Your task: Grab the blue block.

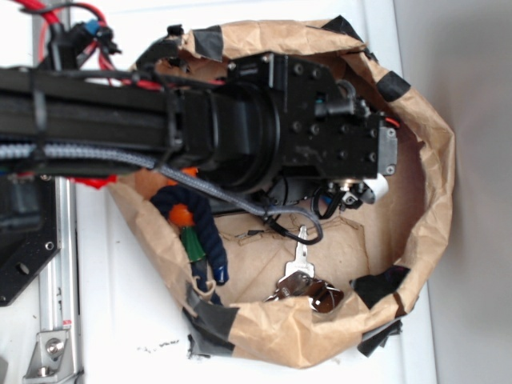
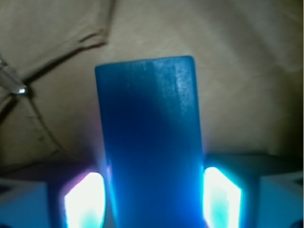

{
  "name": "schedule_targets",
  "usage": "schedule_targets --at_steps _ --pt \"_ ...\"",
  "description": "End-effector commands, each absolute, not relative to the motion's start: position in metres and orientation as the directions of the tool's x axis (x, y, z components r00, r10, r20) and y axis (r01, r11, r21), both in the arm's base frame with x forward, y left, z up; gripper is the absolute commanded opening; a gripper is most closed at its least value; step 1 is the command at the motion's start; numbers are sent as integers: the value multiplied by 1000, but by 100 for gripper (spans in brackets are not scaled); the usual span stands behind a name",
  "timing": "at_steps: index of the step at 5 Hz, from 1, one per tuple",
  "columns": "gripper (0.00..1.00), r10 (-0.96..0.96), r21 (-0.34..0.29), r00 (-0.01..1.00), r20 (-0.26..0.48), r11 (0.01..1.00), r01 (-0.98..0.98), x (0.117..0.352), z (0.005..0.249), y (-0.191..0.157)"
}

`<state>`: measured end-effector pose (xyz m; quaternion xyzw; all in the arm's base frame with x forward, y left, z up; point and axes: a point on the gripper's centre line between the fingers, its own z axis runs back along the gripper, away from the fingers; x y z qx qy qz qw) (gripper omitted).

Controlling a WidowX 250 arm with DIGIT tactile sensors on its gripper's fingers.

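Straddling blue block (image 2: 149,142), hand (image 2: 152,194) fingers flank both long sides; contact unclear, grip state cannot tell.

White bench (image 1: 120,320) carries a brown paper bag (image 1: 436,184), rim rolled down into a tray and patched with black tape (image 1: 210,324). On the bag floor: a bunch of keys (image 1: 308,286), a dark navy rope (image 1: 214,232) with orange and green pieces along it. Wrist view: the blue block (image 2: 149,142) over creased brown paper; contact with the paper cannot be told.
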<state>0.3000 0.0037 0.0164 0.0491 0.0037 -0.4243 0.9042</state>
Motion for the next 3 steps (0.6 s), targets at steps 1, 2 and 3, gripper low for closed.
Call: schedule_targets --at_steps 1,2,3 --pt "0 -570 185 815 106 816 547 296 93 21" --pt "0 -477 210 867 142 871 444 282 143 21" --pt "0 -321 134 938 133 943 304 272 182 11"
